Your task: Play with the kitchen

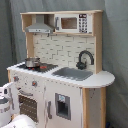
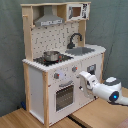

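Gripper [image 2: 81, 77] sits short of the toy kitchen [image 2: 60, 60] front, its oven door [image 2: 63, 96] and knobs [image 2: 56, 76]. Jaws: wide open. Risk, imo: a push instead of a grip could shove the light unit back or tip the pot [image 2: 50, 55] on the hob. Faucet [image 1: 84, 59], sink [image 1: 74, 73] farther back. In the first exterior view the arm [image 1: 6, 102] is cut off at the edge.

No text, label or number can be read on the kitchen [image 1: 65, 90]
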You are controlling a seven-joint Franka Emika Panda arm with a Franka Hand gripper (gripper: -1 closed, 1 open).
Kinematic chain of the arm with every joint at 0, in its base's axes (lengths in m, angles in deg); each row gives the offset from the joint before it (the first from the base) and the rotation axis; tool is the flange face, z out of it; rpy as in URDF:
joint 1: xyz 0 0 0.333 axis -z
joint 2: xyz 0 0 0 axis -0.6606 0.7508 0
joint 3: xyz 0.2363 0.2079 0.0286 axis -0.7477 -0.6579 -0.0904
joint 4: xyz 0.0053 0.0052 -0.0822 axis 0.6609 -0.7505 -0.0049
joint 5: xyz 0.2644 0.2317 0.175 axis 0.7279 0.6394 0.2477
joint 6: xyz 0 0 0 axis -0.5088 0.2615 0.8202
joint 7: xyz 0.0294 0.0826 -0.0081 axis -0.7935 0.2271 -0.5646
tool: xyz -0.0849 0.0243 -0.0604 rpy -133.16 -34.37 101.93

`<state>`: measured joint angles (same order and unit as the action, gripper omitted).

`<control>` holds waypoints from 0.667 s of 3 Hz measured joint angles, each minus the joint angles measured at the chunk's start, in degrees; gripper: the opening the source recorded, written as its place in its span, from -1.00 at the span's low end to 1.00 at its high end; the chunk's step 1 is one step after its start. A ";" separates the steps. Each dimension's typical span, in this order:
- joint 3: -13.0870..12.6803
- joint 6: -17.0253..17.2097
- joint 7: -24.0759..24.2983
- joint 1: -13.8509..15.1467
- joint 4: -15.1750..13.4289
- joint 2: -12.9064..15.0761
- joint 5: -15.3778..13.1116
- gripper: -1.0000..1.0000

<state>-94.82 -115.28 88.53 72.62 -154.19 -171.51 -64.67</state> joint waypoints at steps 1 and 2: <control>-0.15 -1.73 3.59 4.50 2.16 0.04 0.00 1.00; -0.41 -3.55 7.07 8.85 4.28 0.07 0.00 1.00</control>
<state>-95.23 -118.83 95.60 81.47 -149.91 -171.44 -64.67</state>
